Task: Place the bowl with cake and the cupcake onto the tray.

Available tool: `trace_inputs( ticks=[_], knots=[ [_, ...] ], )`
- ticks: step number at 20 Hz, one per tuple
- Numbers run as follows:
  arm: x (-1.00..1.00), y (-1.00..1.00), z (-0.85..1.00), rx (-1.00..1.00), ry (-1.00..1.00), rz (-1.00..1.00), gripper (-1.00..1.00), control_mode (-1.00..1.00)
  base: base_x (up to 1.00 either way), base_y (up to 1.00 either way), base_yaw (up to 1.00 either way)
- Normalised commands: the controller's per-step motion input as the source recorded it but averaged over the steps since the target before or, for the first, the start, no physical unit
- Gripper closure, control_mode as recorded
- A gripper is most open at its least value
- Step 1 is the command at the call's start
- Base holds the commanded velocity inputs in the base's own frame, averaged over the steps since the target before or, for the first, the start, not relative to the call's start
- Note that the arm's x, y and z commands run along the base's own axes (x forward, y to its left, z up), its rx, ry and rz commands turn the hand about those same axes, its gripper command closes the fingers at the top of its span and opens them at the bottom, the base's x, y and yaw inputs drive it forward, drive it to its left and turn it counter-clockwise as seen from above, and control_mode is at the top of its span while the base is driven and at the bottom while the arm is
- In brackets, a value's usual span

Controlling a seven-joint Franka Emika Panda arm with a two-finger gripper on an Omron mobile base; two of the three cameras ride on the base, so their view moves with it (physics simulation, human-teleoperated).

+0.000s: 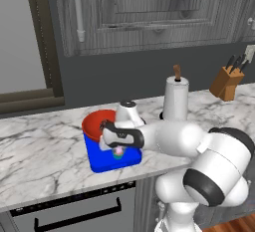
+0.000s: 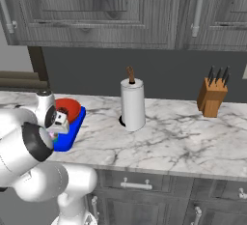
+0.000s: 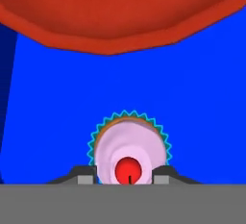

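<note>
The cupcake [image 3: 129, 151], teal wrapper and pink top with a red cherry, sits between my two fingertips [image 3: 86, 175] on the blue tray [image 3: 202, 98]. My gripper [image 3: 124, 176] is open around the cupcake, one tip at each side. The red bowl [image 3: 120, 11] lies just beyond it on the tray, and its cake is hidden. In the left base view my gripper [image 1: 118, 148] points down at the cupcake [image 1: 118, 152] over the tray [image 1: 107, 165], in front of the bowl [image 1: 95, 121]. The right base view shows the bowl [image 2: 68, 108] and tray [image 2: 67, 139] beside my arm.
A paper towel roll on its holder [image 1: 176, 99] [image 2: 132, 105] stands right of the tray. A knife block [image 1: 227, 82] [image 2: 212, 96] is at the far right of the marble counter [image 1: 40, 151]. An oven front [image 1: 74, 211] lies below the counter edge.
</note>
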Motion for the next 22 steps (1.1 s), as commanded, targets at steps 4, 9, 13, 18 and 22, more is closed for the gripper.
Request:
trace_inputs(
  ticks=[4, 9, 13, 18, 22],
  knots=[
    [0.14, 0.15, -0.28, 0.01, 0.02, 0.01, 1.0, -1.0, 0.0, 0.0, 0.0],
    [0.0, 0.07, -0.27, 0.01, 0.02, 0.01, -1.0, -1.0, 0.0, 0.0, 0.0],
    [-0.1, 0.0, -0.13, -0.01, 0.0, 0.0, -1.0, -1.0, 0.0, 0.0, 0.0],
    [-0.18, -0.01, 0.09, 0.0, 0.0, 0.0, -1.0, -1.0, 0.0, 0.0, 0.0],
    [-0.25, -0.04, 0.3, 0.0, 0.0, 0.0, -1.0, -1.0, 0.0, 0.0, 0.0]
  ],
)
